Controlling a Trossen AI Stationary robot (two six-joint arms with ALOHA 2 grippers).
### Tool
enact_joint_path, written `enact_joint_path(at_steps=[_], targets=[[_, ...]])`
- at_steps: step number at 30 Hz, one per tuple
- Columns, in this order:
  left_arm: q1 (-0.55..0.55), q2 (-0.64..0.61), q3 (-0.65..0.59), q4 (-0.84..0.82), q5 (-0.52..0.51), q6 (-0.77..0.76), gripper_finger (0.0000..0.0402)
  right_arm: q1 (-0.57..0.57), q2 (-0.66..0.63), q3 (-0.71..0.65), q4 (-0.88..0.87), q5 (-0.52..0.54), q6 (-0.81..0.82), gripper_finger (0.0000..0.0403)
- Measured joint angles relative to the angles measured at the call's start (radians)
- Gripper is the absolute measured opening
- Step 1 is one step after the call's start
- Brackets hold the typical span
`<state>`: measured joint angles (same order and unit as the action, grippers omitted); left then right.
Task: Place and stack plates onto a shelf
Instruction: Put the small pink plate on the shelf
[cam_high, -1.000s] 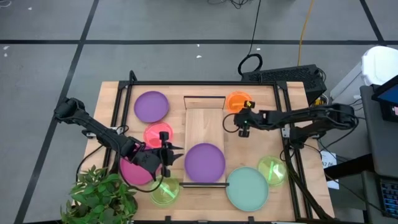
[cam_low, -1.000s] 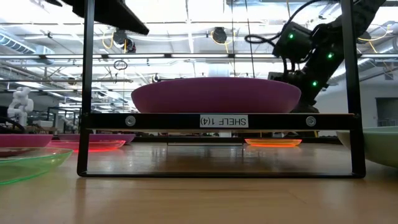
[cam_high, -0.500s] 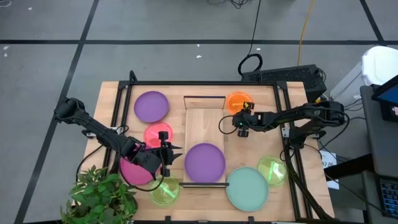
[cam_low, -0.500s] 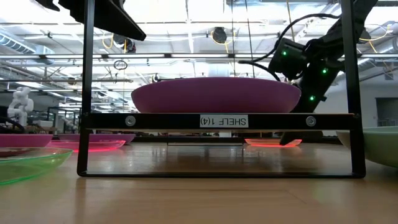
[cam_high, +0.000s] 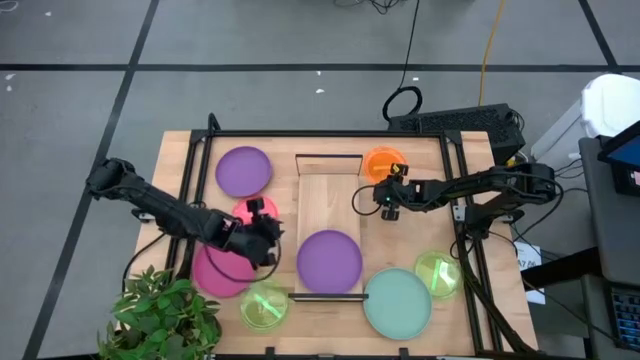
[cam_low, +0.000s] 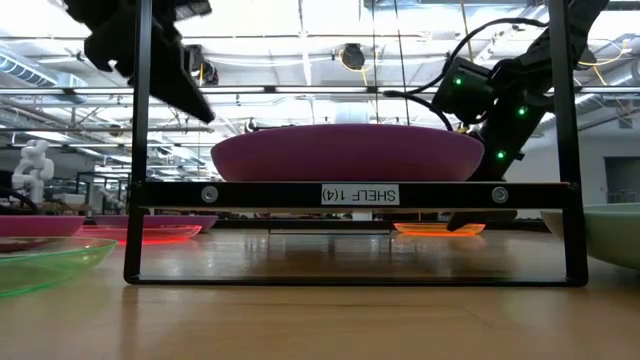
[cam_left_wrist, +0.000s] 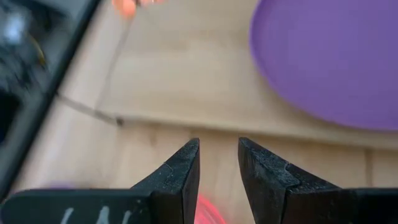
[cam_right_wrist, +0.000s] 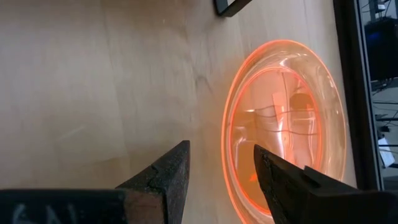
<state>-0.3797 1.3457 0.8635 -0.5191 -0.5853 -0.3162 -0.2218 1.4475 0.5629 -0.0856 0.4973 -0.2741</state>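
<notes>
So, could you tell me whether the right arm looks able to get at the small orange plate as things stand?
Probably yes: the right gripper hangs open at the orange plate, its rim facing the gap between the fingers, with nothing between them.

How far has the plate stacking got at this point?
Done: one purple plate sits on the shelf.
In hand: nothing. The open right gripper is low beside the orange plate; the left gripper, open and empty, is over the pink-red plate.
Left: seven plates on the table.
</notes>
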Motion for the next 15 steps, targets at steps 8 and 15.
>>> enact_joint_path(at_steps=[8, 15], targets=[[0.067, 0.0, -0.051, -0.063, 0.098, -0.268, 0.0116, 0.0, 0.0, 0.0, 0.0, 0.0, 0.0, 0.016], [0.095, 0.001, -0.101, -0.057, 0.147, -0.297, 0.0116, 0.0, 0.0, 0.0, 0.0, 0.0, 0.0, 0.016]])
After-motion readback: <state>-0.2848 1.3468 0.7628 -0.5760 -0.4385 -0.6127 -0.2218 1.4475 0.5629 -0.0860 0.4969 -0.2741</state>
